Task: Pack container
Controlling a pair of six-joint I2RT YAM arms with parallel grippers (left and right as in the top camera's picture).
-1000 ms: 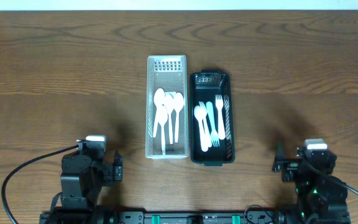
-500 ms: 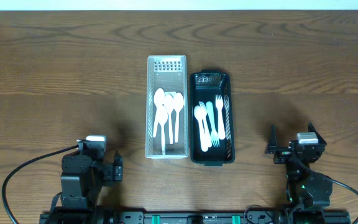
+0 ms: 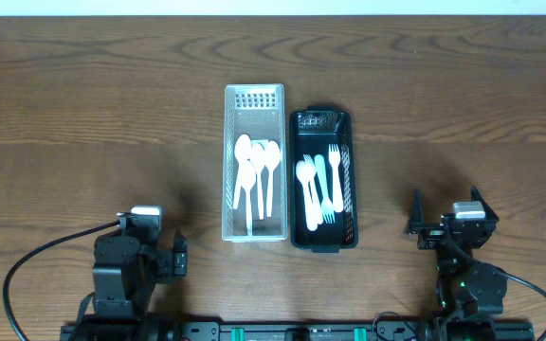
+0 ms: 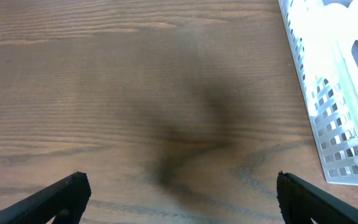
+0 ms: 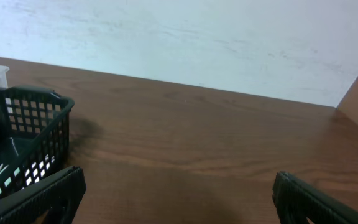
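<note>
Table [image 3: 83, 104]: brown wood, 2 baskets sit on it, mid-table.
L pincer [image 4: 178, 191]: wide open, holds nothing. Only bare wood btwn its 2 black tips.
R pincer [image 5: 179, 185]: wide open too, holds nothing. Tips far apart, high over the wood.
White basket [image 3: 254, 98]: ahead of L pincer & off to its right, well apart. L wrist cam shows its side w/ holes & spoons inside, at the top right.
Spoons [image 3: 257, 169]: 4 white ones, lying in white basket. Round ends point away from both pincers.
Black basket [image 3: 320, 117]: ahead of R pincer & off to its left, not touching it. Sits right beside white basket, long sides together.
Forks [image 3: 322, 185]: white, a few, lying in black basket. Can't count them for sure.
Wall [image 5: 185, 37]: pale, far past R pincer, behind the table edge.
</note>
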